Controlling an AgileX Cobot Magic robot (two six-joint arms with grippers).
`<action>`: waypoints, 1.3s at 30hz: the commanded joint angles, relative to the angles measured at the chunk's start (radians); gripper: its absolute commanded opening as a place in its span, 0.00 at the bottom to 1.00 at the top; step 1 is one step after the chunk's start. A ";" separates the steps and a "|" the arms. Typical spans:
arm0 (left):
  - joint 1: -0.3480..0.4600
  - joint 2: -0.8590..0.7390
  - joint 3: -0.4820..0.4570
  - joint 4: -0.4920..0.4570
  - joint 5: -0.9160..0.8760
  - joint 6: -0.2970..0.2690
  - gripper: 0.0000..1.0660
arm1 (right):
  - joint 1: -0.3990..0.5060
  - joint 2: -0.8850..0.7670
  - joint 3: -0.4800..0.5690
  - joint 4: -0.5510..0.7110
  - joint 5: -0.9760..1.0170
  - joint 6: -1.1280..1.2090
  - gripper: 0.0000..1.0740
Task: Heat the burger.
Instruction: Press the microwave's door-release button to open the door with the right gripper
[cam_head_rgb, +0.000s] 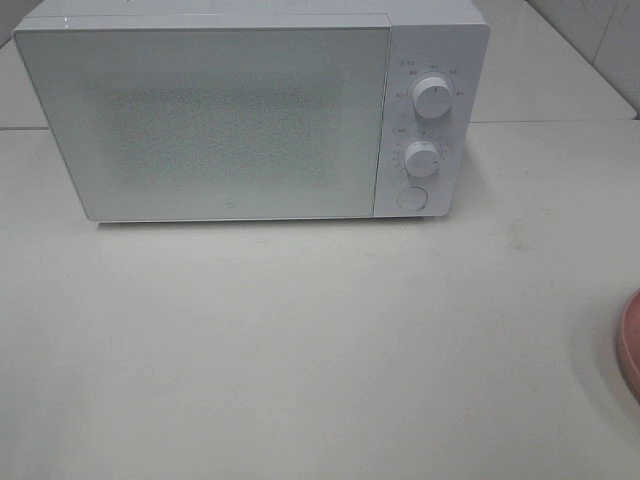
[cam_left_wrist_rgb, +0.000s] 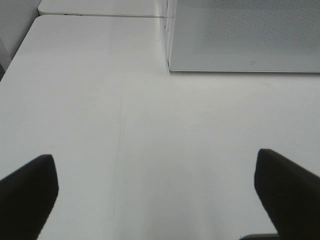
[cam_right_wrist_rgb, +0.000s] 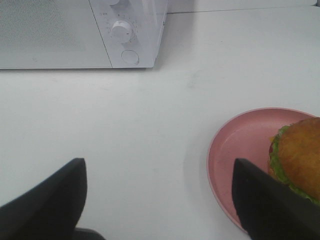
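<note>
Both grippers stood with jaws spread wide and nothing between them: the left gripper (cam_left_wrist_rgb: 155, 157) hung over bare white table (cam_left_wrist_rgb: 100, 110) near the front corner of the microwave (cam_left_wrist_rgb: 240, 35), and the right gripper (cam_right_wrist_rgb: 159, 162) hovered above the table just beside the pink plate (cam_right_wrist_rgb: 235, 145), one dark finger (cam_right_wrist_rgb: 265, 200) overlapping the plate's rim in that view. On the plate sat the burger (cam_right_wrist_rgb: 300, 155), its brown bun over green lettuce, seen only partly by the right wrist camera. In the high view, only a sliver of the plate's rim showed at the right edge of the frame, below centre, well apart from the microwave. That white microwave filled the upper left and centre of the frame with its door shut. Right of the door sat an upper knob (cam_head_rgb: 432, 97), a lower knob (cam_head_rgb: 422, 158) and a round button (cam_head_rgb: 411, 198). Grey markings ringed both knobs, and a tiny mark (cam_head_rgb: 232, 211) sat low on the door, all too small to read.
</note>
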 joint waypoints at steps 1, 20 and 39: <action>-0.002 -0.022 0.003 -0.009 -0.014 0.001 0.94 | -0.003 -0.025 0.004 0.001 -0.017 -0.010 0.71; -0.002 -0.022 0.003 -0.009 -0.014 0.001 0.94 | -0.003 -0.021 0.001 0.001 -0.020 -0.009 0.71; -0.002 -0.022 0.003 -0.009 -0.014 0.001 0.94 | -0.003 0.285 -0.019 0.002 -0.275 0.001 0.71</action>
